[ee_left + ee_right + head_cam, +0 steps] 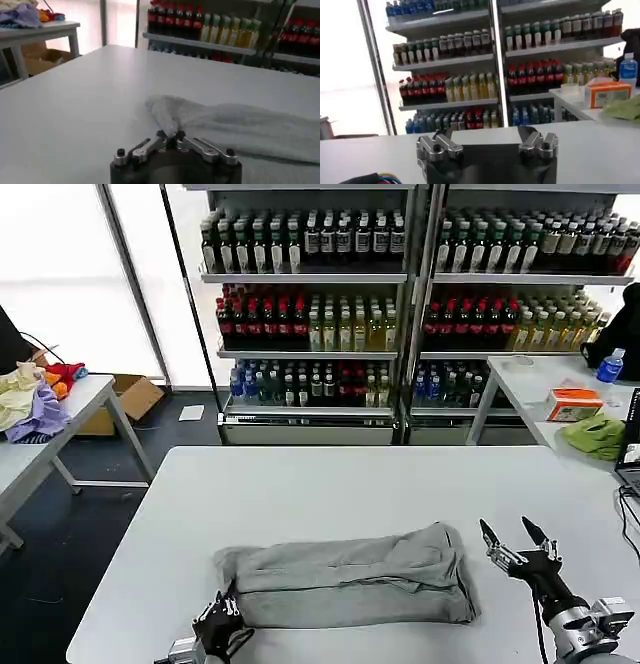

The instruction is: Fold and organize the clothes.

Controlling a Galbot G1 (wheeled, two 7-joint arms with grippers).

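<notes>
The grey shirt [350, 577] was soft matt cotton cloth, faintly fuzzy and creased where it lay folded, and the counter [330, 484] beneath it was a smooth, pale surface with a dull sheen. The left claw [170, 138], pinched together on a corner of the cloth, had bare brushed-metal fingers [145, 148] on a black matt plastic body. The right claw [516, 536], spread apart, showed the same silvery metal links with dark tips.
</notes>
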